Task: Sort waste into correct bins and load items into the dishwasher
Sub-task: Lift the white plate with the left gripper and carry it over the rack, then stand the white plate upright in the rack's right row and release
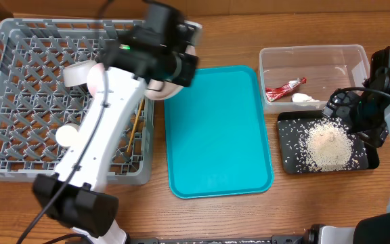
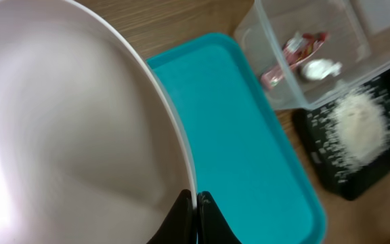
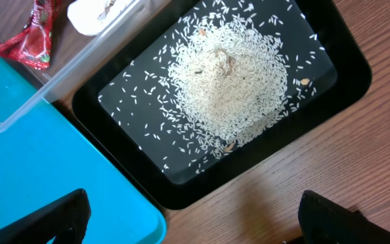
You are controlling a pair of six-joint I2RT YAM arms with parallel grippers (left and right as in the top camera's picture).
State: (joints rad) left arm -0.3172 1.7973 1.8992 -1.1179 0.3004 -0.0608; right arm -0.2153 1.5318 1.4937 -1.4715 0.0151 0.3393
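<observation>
Left gripper [image 2: 196, 211] jaws pinched shut on the rim of 1 white plate [image 2: 66, 122]. The plate is tilted with its rim edge right between the 2 fingers, at the dish rack's [image 1: 19, 102] right edge beside the teal tray [image 1: 215, 135]. Right gripper [image 3: 191, 220] jaws spread wide, gripping nothing, above the black tray [image 3: 354, 68] with 1 rice heap [image 3: 229, 81] plus loose grains. Clear tub [image 1: 347, 57] holds 1 red-and-white wrapper [image 1: 284, 89] and 1 white scrap [image 1: 305, 99]. In the rack: 1 white bowl [image 1: 80, 72], 1 white cup [image 1: 67, 135], 1 chopsticks pair [image 1: 136, 125].
</observation>
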